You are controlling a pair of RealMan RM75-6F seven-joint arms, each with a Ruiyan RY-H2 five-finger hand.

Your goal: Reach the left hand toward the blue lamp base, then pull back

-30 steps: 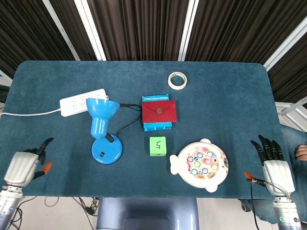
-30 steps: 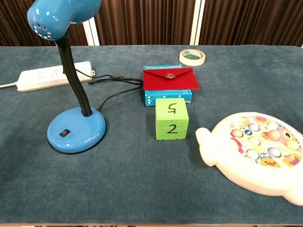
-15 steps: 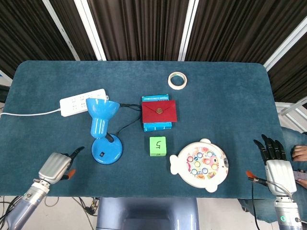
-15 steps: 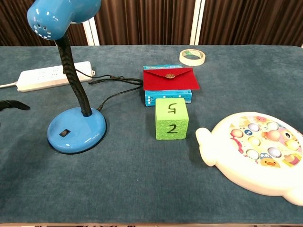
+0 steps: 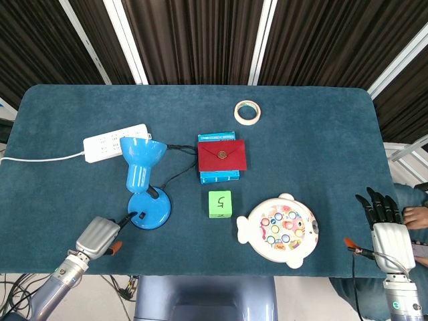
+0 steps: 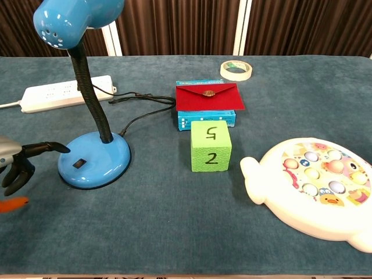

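The blue desk lamp stands left of centre, its round base [image 5: 150, 211] [image 6: 94, 159] on the cloth and its shade [image 5: 142, 152] tipped up on a black gooseneck. My left hand [image 5: 99, 235] [image 6: 20, 163] lies just left of the base, holding nothing; one black fingertip reaches to the base's edge, and whether it touches I cannot tell. In the chest view its other fingers hang curled below. My right hand [image 5: 384, 219] sits off the table's right front corner, fingers straight and apart, empty; only the head view shows it.
A green cube [image 5: 219, 204] marked 5 sits right of the lamp base, with a fish-shaped toy board [image 5: 279, 229] to the right of it. A red envelope [image 5: 221, 156] lies on a blue box. A white power strip [image 5: 114, 141] and a tape roll [image 5: 247, 112] lie further back. The lamp's black cord [image 6: 139, 107] runs behind the base.
My left hand has travelled rightward along the front edge from the table's left corner up to the lamp base. The right hand has hardly moved.
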